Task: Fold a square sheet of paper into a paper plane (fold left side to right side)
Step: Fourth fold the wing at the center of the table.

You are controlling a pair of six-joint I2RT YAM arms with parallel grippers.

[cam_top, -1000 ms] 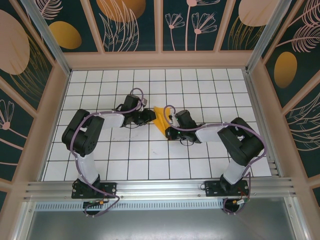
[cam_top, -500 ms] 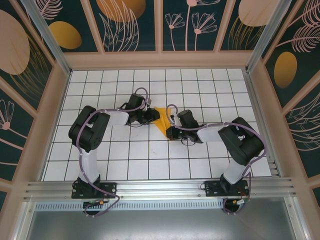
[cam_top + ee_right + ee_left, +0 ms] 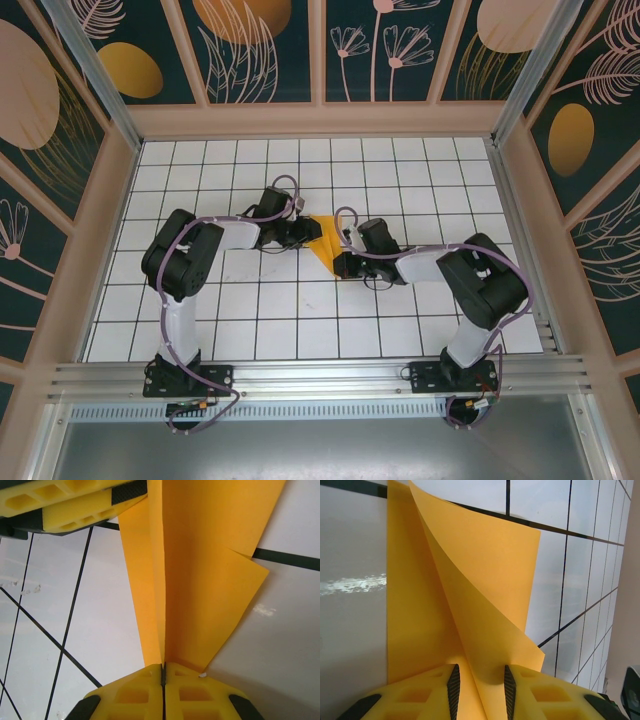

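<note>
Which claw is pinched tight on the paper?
The right claw: it is closed flat on the paper. The left claw stands parted, a loose fold between its fingers.

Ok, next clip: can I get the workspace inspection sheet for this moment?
Surface: white gridded table, some glare.
Job's things: orange paper sheet, partly folded, one flap raised and curling, lying between the two arms.
Clutter: nothing seen.
Grippers: left gripper, jaws apart with the raised flap between them; right gripper, jaws shut on a folded edge of the sheet.
Cables: purple cables looped along both arms.
Surroundings: dark floral wall panels; metal rail at the near edge.
</note>
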